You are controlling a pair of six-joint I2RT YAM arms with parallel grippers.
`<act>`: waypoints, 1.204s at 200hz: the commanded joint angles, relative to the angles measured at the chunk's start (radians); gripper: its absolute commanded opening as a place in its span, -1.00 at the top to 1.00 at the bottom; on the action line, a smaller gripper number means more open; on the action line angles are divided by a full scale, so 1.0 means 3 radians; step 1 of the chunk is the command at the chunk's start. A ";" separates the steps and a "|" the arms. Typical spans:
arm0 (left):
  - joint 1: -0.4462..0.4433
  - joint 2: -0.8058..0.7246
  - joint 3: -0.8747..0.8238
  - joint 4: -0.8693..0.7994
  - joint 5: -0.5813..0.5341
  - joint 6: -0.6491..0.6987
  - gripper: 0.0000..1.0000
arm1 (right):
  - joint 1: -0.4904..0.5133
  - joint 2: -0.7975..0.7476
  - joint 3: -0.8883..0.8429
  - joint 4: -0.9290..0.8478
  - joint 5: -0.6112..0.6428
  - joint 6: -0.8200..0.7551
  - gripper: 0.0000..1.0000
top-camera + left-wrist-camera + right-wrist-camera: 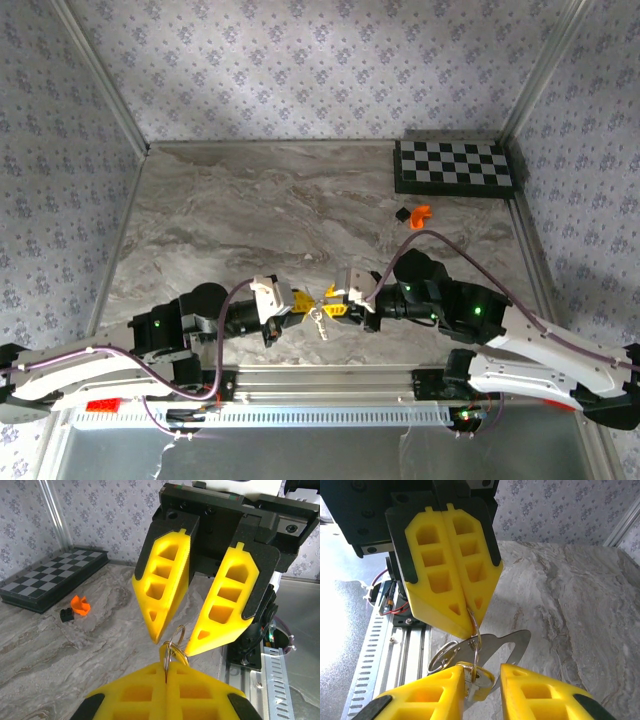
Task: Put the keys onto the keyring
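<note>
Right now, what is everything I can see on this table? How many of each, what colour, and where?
Marble-patterned table top: one, grey-beige, under everything.
Folded chequered game board: one, black and white, far right corner.
Small orange plastic piece: one, orange, just in front of the board.
Small black piece: one, black, beside the orange one.
Thin silver metal keyring: one, silver, between the grippers.
Flat silvery metal piece: one, silver, at the ring.
Left gripper: one, yellow fingers, shut on the keyring.
Right gripper: one, yellow fingers, open around the ring.
</note>
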 commanded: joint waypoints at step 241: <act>0.0003 -0.0038 -0.0144 0.0645 0.0075 -0.0257 1.00 | 0.0727 0.0018 -0.0347 0.0346 0.1453 -0.0482 1.00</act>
